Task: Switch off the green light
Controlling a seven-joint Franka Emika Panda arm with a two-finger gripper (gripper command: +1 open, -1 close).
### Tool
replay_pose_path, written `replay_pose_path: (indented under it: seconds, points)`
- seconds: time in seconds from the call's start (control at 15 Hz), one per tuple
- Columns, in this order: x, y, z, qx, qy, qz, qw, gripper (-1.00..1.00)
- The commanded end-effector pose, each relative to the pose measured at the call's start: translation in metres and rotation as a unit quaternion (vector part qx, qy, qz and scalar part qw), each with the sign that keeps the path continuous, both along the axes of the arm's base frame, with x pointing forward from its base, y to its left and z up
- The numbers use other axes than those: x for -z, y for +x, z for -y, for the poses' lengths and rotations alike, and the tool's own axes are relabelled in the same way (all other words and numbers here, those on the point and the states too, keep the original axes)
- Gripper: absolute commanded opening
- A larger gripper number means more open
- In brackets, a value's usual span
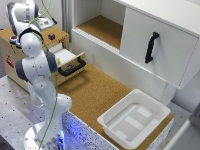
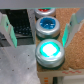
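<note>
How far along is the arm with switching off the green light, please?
Done: the arm is lined up, with the green light between the open fingers in the wrist view. In hand: the approach to the button. Left: the press itself, since the cap glows brightly; the blue button beyond it is untouched.

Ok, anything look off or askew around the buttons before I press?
Nothing stands out. The green light is lit and intact, in line with the blue button and red button. The fingers straddle the row. The drawer stands open.
</note>
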State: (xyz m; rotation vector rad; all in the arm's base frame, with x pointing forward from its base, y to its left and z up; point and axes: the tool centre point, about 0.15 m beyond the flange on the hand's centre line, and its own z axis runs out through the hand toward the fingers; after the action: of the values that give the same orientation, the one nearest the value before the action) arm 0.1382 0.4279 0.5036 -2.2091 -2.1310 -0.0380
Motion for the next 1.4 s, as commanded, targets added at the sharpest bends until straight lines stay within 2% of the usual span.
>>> replay_pose_path:
  seconds: [0.0,0.27,0.73,1.07,1.13,1.2,1.33]
  points:
    - [0.003,-0.008,-0.019,-0.003,0.003,0.014,1.000,-1.00]
    - [0.016,0.006,-0.021,-0.010,0.008,0.013,1.000,-1.00]
    - [0.041,0.012,-0.020,-0.027,0.005,-0.007,1.000,-1.00]
    - [0.052,0.033,-0.023,-0.031,0.012,0.010,0.999,-1.00]
    - [0.056,0.036,-0.023,-0.044,-0.005,0.025,0.999,-1.00]
    - [0.067,0.035,-0.025,-0.065,-0.028,0.025,0.997,-1.00]
    - [0.073,0.030,-0.023,-0.059,-0.015,0.017,0.998,-1.00]
